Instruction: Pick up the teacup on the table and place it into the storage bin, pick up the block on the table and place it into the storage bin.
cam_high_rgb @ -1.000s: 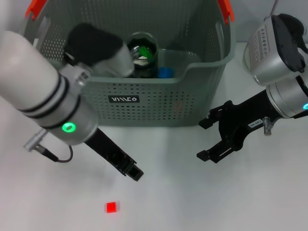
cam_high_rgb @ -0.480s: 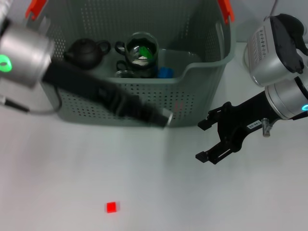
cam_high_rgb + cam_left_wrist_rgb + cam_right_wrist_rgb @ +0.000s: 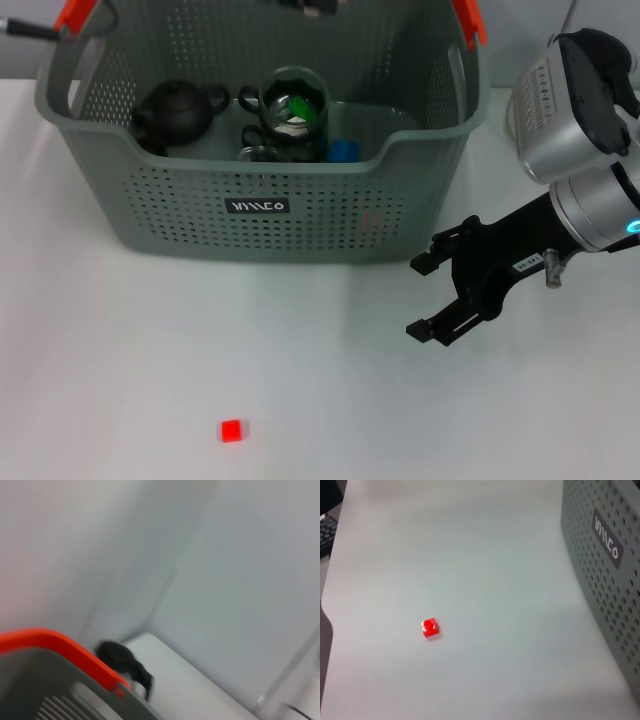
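Note:
The storage bin (image 3: 300, 172), a grey-green perforated basket with orange handle pieces, stands at the back of the white table. A glass teacup (image 3: 296, 108) with something green inside stands in the bin. The small red block (image 3: 231, 431) lies on the table near the front, left of centre, and it also shows in the right wrist view (image 3: 430, 628). My right gripper (image 3: 419, 296) is open and empty, low over the table right of the bin's front right corner, far from the block. Only a dark tip of my left gripper (image 3: 308, 5) shows at the top edge, above the bin.
A dark teapot (image 3: 180, 108), a blue item (image 3: 343, 150) and a small glass piece (image 3: 258, 153) also lie in the bin. The bin's wall with its black label fills one side of the right wrist view (image 3: 607, 575). The left wrist view shows the bin's orange handle (image 3: 55, 645).
My left arm has swung up from the table in front of the bin, across it, and almost out of the head view. My right gripper has barely moved. The block lies where it was.

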Tool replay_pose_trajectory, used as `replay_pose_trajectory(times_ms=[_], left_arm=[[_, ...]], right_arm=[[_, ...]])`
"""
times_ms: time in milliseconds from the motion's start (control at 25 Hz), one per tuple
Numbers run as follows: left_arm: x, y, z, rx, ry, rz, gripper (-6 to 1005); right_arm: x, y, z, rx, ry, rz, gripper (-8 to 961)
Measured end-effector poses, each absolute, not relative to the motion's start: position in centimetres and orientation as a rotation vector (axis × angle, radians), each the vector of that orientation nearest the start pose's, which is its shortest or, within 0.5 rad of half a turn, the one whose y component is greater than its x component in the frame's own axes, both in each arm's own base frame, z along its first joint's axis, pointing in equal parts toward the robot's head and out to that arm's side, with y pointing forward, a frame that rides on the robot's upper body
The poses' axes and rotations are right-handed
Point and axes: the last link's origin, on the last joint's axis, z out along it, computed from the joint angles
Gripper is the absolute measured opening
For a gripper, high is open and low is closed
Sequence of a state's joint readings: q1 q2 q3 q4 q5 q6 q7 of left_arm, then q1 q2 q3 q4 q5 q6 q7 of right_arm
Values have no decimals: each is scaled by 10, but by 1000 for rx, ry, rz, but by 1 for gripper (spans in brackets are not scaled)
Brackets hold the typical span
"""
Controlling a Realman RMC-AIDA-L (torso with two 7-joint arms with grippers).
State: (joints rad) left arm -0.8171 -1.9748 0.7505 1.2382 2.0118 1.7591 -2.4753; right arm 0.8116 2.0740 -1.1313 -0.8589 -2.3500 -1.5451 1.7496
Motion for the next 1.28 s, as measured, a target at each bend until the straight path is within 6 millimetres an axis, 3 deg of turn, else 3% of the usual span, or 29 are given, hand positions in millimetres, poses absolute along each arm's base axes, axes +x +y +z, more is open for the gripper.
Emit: replay_pose_trajectory(times_ms=[120, 320, 600, 800, 880, 1040, 1280], left_arm=[[-102, 416, 117, -2641, -1051, -679, 463], [-117, 437, 116, -2516, -1073, -650, 468], [-130, 444, 111, -2446, -1048, -534, 475], [-123, 444, 116, -2451, -1004, -536, 670], [-116, 439, 121, -2476, -960, -553, 747], [-98, 408, 128, -2658, -758, -631, 901], [-97, 354, 122, -2931, -480, -683, 940]], right_arm=[[173, 371, -33, -3121, 279, -198, 939], [173, 371, -34, -3122, 280, -197, 939], [171, 370, -37, -3126, 277, -192, 939], [171, 370, -37, -3126, 280, -190, 939], [170, 370, -38, -3127, 280, -189, 939], [170, 370, -38, -3126, 284, -184, 939], [168, 371, -41, -3124, 287, -172, 939]])
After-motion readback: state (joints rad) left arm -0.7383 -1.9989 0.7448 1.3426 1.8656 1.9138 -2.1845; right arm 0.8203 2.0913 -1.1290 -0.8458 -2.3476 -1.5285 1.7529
